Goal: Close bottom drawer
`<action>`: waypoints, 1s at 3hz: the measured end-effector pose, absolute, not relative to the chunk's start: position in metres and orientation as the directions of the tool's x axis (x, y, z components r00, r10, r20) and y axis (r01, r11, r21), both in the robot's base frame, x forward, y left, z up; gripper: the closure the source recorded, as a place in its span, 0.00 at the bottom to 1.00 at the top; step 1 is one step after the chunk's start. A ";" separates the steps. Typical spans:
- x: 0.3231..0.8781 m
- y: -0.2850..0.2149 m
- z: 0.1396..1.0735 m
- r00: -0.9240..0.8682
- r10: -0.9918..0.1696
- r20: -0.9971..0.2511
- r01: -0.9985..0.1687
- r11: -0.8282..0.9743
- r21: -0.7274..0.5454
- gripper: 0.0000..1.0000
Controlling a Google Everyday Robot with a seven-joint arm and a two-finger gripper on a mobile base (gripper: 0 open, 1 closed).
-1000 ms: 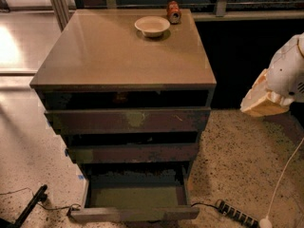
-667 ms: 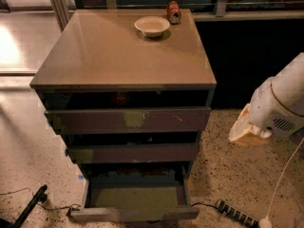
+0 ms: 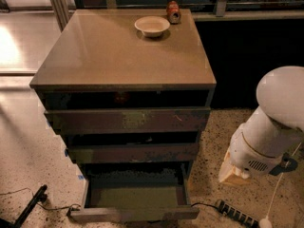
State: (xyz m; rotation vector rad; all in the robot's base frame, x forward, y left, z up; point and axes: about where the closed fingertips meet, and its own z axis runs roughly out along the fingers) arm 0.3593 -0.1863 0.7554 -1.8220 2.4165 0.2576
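Observation:
The bottom drawer (image 3: 133, 214) stands pulled far out of the brown cabinet (image 3: 123, 56), near the lower edge of the camera view. Its olive-green floor (image 3: 135, 196) shows and looks empty. Its flat front faces me. My white arm (image 3: 270, 127) hangs at the right of the cabinet. The gripper (image 3: 232, 174) is pale yellow, low near the floor, to the right of the open drawer and apart from it.
The widest drawer front (image 3: 128, 120) and the mid-width front (image 3: 135, 152) below are slightly out. A white bowl (image 3: 152, 26) and a red can (image 3: 173, 12) sit on the cabinet top. A power strip (image 3: 235, 214) and cables lie on the speckled floor. A black object (image 3: 31, 205) lies at lower left.
My arm has come down and to the left, bringing the gripper from mid-height at the right edge to low beside the open drawer. The drawers have not moved.

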 end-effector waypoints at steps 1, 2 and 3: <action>0.347 -0.187 0.741 -0.278 -0.947 -0.163 -0.959 0.264 0.103 1.00; 0.347 -0.187 0.741 -0.278 -0.947 -0.163 -0.959 0.264 0.103 1.00; 0.355 -0.187 0.709 -0.288 -0.947 -0.146 -0.955 0.273 0.115 1.00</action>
